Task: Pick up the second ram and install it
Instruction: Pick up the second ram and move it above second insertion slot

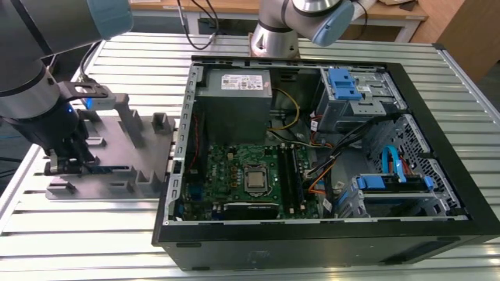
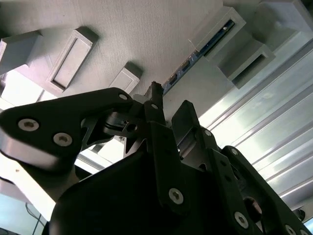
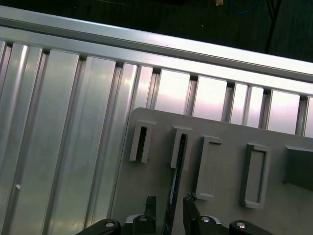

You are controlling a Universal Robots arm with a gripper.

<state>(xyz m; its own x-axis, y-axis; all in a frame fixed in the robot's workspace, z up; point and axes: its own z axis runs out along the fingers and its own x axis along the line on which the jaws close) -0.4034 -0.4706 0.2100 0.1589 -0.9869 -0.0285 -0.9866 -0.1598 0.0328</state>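
Gripper [image 3: 170, 206] slightly open, fingers [image 3: 150, 208] astride the second ram [image 3: 177, 164], not yet pinching. Ram on edge in narrow slot near corner of grey fixture [image 3: 220, 129]. Judgement: centre, clamp flat faces squarely, avoid skew

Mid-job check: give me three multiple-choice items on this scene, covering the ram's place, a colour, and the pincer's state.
1. Where is the second ram?
A) seated on the motherboard
B) on edge in a slot of the grey fixture
C) flat on the table slats

2. What colour are the drive brackets in the case?
A) blue
B) red
C) yellow

3. How does the pincer stand?
A) shut, ram lifted
B) open above the case
C) open, fingers astride the ram

Answers: 1 B, the first wrist view shows it edge-up in the slot; 2 A, blue in the exterior view; 3 C, gaps show between them and the ram.
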